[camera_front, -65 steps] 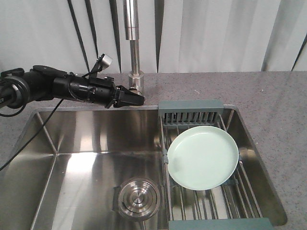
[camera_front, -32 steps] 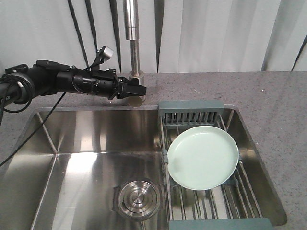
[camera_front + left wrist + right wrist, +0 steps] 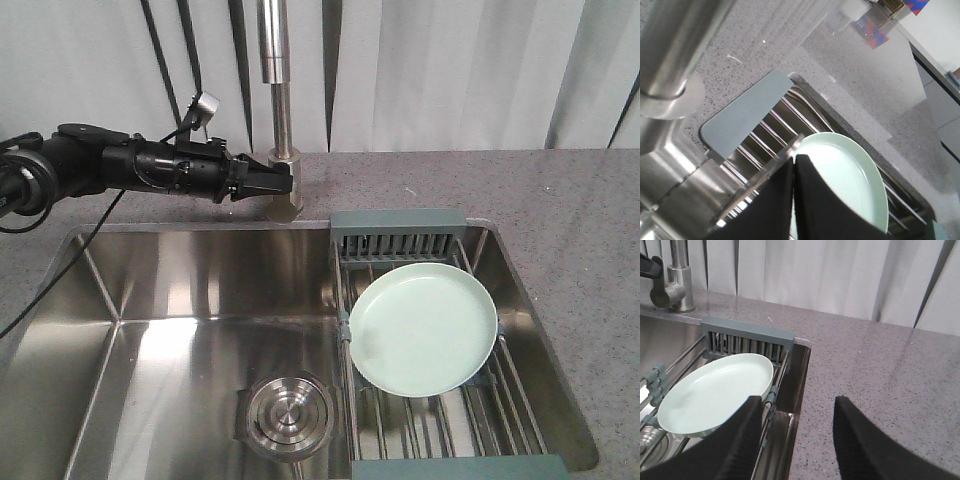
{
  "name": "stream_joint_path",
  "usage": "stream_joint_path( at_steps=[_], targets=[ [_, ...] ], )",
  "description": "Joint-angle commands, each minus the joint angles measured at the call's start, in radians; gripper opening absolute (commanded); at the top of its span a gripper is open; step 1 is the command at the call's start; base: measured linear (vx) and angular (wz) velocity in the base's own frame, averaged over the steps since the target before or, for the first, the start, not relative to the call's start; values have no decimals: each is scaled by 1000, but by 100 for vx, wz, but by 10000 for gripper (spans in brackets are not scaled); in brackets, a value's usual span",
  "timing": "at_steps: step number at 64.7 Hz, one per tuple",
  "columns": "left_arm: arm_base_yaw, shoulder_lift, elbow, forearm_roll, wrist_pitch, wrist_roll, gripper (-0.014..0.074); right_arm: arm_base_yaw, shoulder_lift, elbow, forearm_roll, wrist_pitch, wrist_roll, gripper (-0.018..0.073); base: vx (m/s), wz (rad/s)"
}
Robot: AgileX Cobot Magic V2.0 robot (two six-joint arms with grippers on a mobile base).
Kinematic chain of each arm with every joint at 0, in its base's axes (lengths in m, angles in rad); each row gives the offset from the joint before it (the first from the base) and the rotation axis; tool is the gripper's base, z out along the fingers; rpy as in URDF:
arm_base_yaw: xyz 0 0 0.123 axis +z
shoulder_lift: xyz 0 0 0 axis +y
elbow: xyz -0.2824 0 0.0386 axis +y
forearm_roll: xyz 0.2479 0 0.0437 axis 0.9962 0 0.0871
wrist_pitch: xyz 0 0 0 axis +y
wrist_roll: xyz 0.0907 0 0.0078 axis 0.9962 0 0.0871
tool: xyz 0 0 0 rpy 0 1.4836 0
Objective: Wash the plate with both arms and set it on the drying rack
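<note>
The pale mint-green plate (image 3: 425, 328) lies tilted on the drying rack (image 3: 397, 222), which spans the right side of the sink. In the left wrist view the plate (image 3: 845, 175) sits below and beyond my left gripper (image 3: 794, 159), with the rack's grey-blue end piece (image 3: 745, 115) behind it. My left gripper (image 3: 290, 181) is shut with nothing between its fingers, and its tip is at the faucet base. A steel lever runs along its left finger. My right gripper (image 3: 797, 400) is open and empty over the sink's right rim, beside the plate (image 3: 715, 390) and rack (image 3: 747, 335).
The tall steel faucet (image 3: 284, 110) stands behind the sink (image 3: 180, 300). A round steel drain (image 3: 288, 412) sits in the basin floor. Speckled grey countertop (image 3: 560, 200) surrounds the sink, with a pleated curtain behind it.
My left arm has risen from the sink's rear edge and moved back, so its shut tip is now level with the faucet base. The plate has not moved.
</note>
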Motion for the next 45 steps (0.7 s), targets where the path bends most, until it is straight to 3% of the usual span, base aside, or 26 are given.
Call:
stream_joint_path(
  at_steps=[1, 6, 13, 25, 35, 45],
  targets=[
    [6, -94, -34, -42, 62, -24, -6, -3, 10, -25, -10, -72, -4, 340, 0, 0],
    [6, -126, -34, 40, 57, -69, -6, -3, 10, -25, -10, -72, -4, 340, 0, 0],
    [6, -196, -34, 252, 15, -151, -6, -3, 10, -25, -10, -72, -4, 340, 0, 0],
    [6, -337, -32, 599, -108, -399, -6, -3, 10, -25, -10, -72, -4, 340, 0, 0],
    [6, -474, -27, 902, -219, -671, -6, -3, 10, -25, -10, -72, -4, 340, 0, 0],
    [6, -586, -27, 1188, -233, -840, -6, -3, 10, -25, -10, -72, -4, 340, 0, 0]
  ],
)
